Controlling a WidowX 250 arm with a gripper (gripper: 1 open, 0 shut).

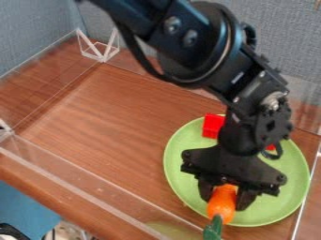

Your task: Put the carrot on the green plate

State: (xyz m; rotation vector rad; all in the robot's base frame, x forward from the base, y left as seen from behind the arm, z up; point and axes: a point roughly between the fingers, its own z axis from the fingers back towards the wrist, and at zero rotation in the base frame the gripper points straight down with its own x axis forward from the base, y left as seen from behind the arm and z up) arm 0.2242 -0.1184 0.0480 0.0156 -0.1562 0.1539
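At the far left, a clear corner piece with thin white edges is standing in angular triangles at the back of the table, against a bluish-grey wall [44, 21] with a finely speckled, fabric-like surface. The wooden tabletop [107, 117] is spreading below it, reddish brown and smooth, with a faint sheen.

Farther right, the carrot [222, 202] is sitting at the near part of the plate, its rounded orange body tapering and its dark green stub top pointing toward the camera, past the rim. The black gripper [231, 190], all knobbly joints and glossy rounded housings, is reaching down from above and pinching the carrot's orange body between its fingertips.

Beneath them, the green plate [287, 190] is lying flat, round and matte lime. Behind the gripper, a smooth red block [212, 125] with straight edges is resting on the plate's far part, mostly hidden by the arm.
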